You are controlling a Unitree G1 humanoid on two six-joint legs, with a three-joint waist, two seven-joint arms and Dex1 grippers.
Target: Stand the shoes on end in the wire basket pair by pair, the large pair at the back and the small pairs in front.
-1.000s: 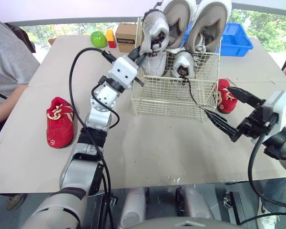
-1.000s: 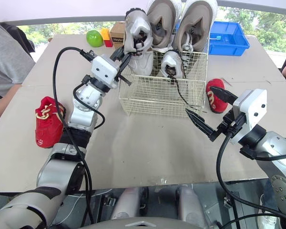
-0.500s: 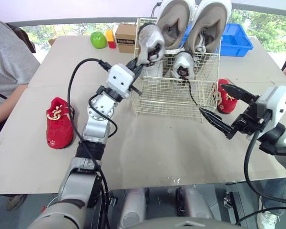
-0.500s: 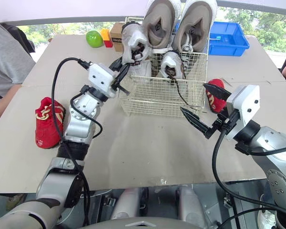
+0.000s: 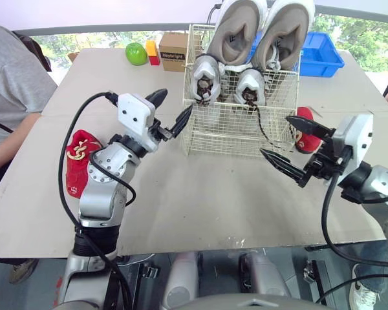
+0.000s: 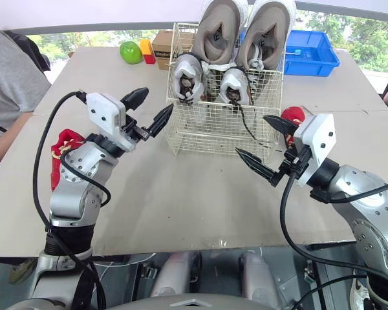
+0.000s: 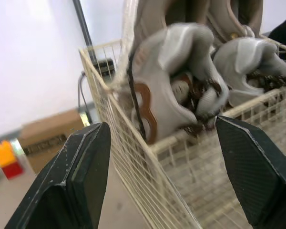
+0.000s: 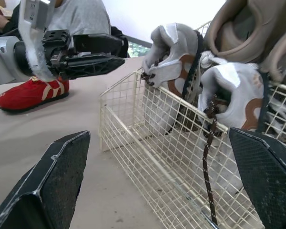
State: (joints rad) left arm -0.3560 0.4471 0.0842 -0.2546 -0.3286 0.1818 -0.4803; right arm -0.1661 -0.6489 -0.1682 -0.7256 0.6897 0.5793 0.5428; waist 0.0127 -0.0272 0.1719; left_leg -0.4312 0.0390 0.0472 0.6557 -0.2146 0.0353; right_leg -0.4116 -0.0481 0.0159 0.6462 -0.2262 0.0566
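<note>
A: Since half a second back, the left gripper point(image 5: 174, 104) has let go of the small grey shoe point(image 5: 205, 77) and come away to the near left. That shoe was held up over the left rim. It now stands on end in the front-left of the wire basket point(image 5: 233, 132).

B: Arm pose?

A: The left arm is bent at the elbow, with the forearm rising from the near left and the wrist turned toward the basket. Its two black fingers are spread wide and hold nothing. One tip is just beside the basket's near-left corner; I cannot tell whether it touches.

B: The other arm?

A: The right gripper point(image 5: 278, 137) has drawn a little nearer to the basket's near-right corner. Its fingers are also spread wide and empty, one tip high and one low, with the forearm reaching in from the right.

B: What is in the basket?

A: A second small grey shoe point(image 5: 251, 86) stands right beside the first in the front row. A dark lace point(image 5: 258, 123) trails from it down the front wire. The large pair point(image 5: 262, 29) stands on end behind them, reaching well above the rim.

B: And outside the basket?

A: The right red shoe point(image 5: 304, 131) lies just beside the basket's right wall, behind the right gripper. The left red shoe point(image 5: 77, 161) is on the table point(image 5: 207, 200) at the left, partly hidden by the left arm. At the far edge are a cardboard box point(image 5: 171, 48), a green apple point(image 5: 136, 53), a yellow-and-red block point(image 5: 152, 51) and a blue bin point(image 5: 320, 57). A person in a grey top point(image 5: 10, 84) sits at the far left.
</note>
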